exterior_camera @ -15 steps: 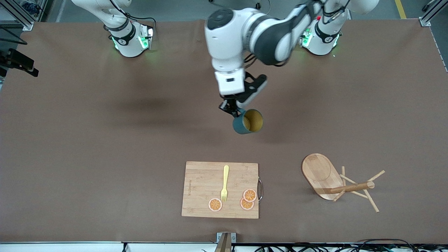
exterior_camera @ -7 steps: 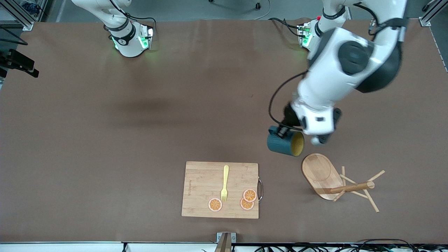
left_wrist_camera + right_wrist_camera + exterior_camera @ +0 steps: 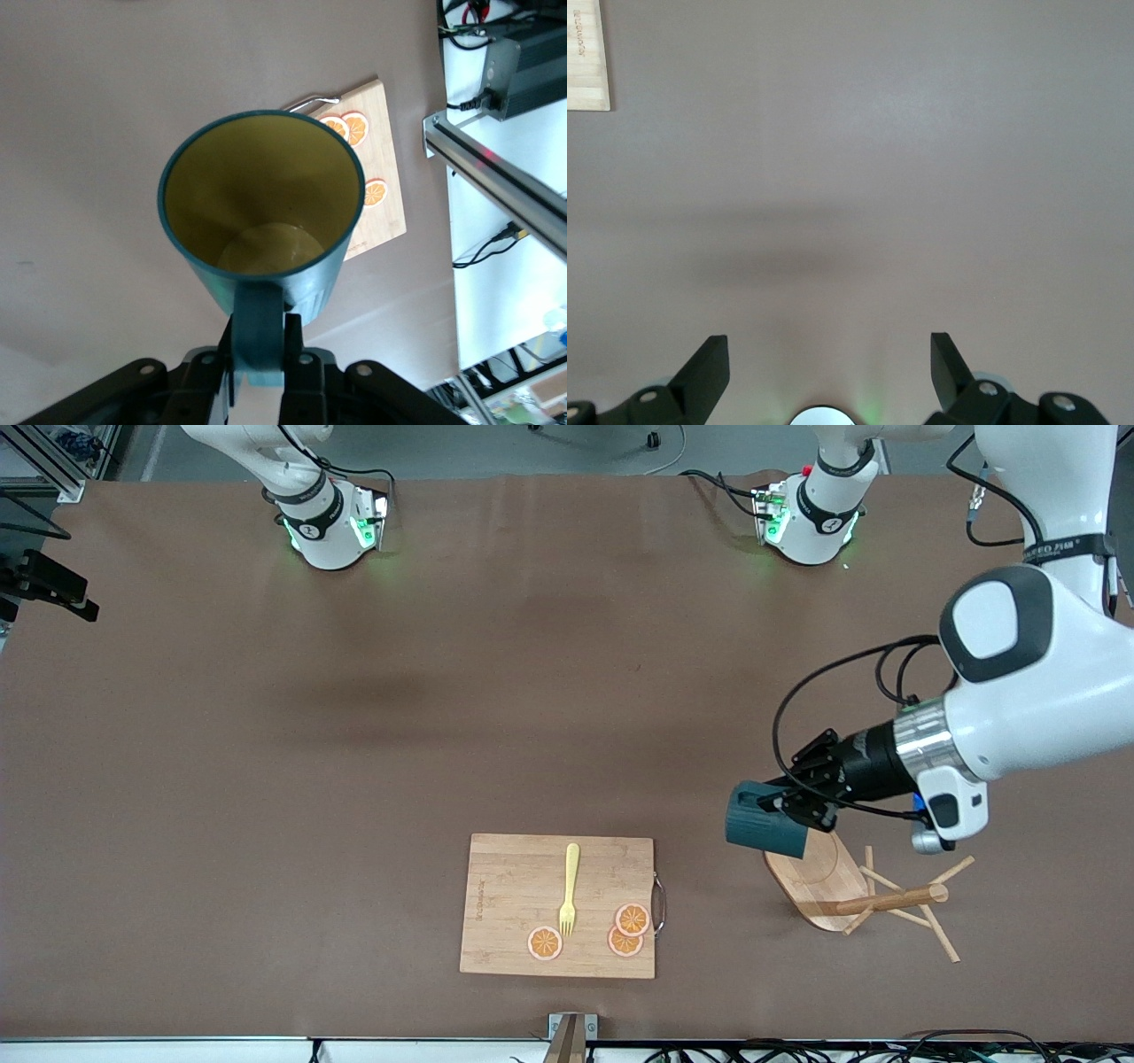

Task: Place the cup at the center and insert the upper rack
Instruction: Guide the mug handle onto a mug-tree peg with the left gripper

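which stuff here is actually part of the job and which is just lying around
Part of the job:
- dark teal ribbed cup with yellow inside, held by its handle in the left hand
- light wooden mug tree, standing upright on the table

Lying about:
- rectangular wooden cutting board
- yellow fork on it
- three orange slices on it

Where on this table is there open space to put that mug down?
Bare brown table spreads between the two arm bases and the cutting board. It is crowded where the left gripper holds the cup by its handle, over the upper rack. The right gripper waits open over bare table.
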